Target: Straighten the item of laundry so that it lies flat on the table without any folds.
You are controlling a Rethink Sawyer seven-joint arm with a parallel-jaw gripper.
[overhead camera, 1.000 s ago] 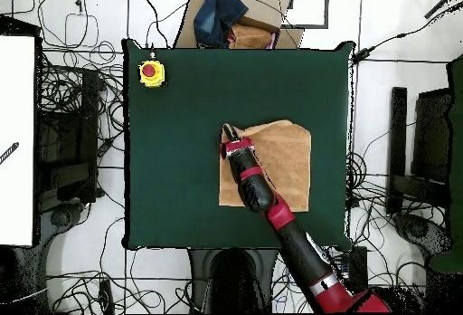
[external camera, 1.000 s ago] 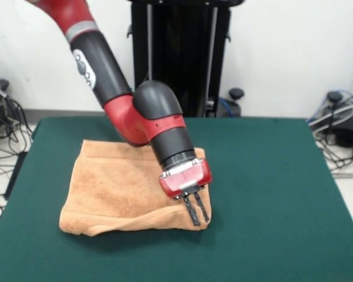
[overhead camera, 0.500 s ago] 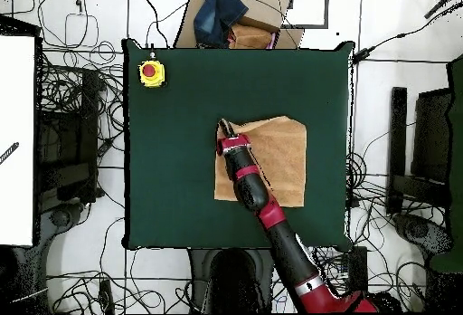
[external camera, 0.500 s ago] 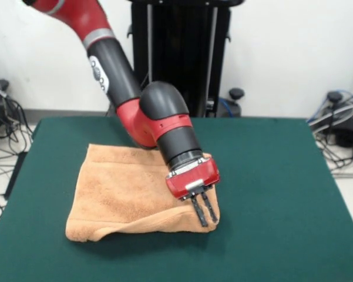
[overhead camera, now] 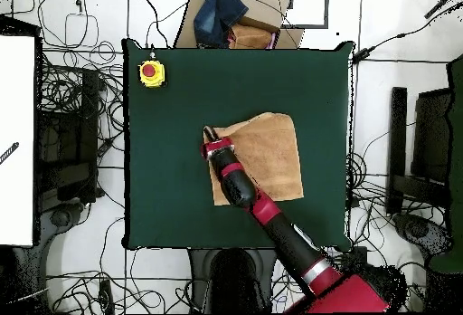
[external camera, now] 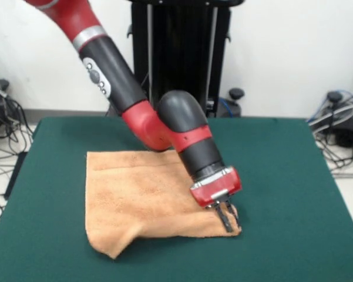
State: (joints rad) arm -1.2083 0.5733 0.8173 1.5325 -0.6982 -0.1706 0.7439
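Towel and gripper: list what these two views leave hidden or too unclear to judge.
- Towel: the arm covers part of it in both views.
- Towel's woven band and label: not made out in either view.
- Gripper: sits at the towel's corner; how much cloth it pinches is too small to tell.
- Towel's underside layers: hidden by the top layer.

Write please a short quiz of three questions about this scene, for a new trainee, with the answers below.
1. True or false: the gripper is at a corner of the towel.
2. What yellow thing with a red top stands on the table in the overhead view? A) emergency-stop button B) cup C) tape roll
3. Fill in: the towel's front edge is uneven; one corner hangs ____ than the other in the front view.

Key:
1. True.
2. A, the button.
3. Lower.
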